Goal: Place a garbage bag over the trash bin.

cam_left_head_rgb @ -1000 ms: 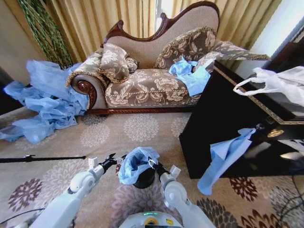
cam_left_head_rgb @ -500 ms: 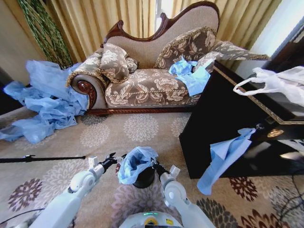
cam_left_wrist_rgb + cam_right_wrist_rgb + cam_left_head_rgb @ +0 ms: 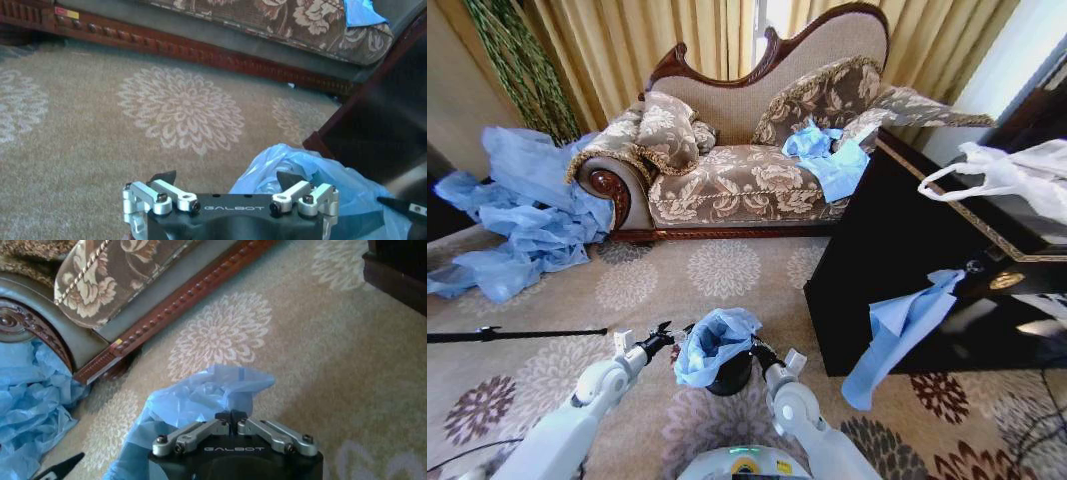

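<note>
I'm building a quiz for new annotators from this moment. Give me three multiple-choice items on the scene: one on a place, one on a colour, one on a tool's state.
1. Where is the small black cylindrical trash bin?
A. on the sofa
B. on the patterned carpet between the two arms
C. on the dark cabinet

2. What colour is the thin crinkly plastic garbage bag over the bin's top?
A. light blue
B. white
C. black

3. How is the right tool?
A. wide open
B. shut on the garbage bag
C. resting on the sofa

Answers: 1 B, the head view shows it on the carpet. 2 A, seen in all views. 3 B, its tips meet on the plastic, while the left tool is open.
</note>
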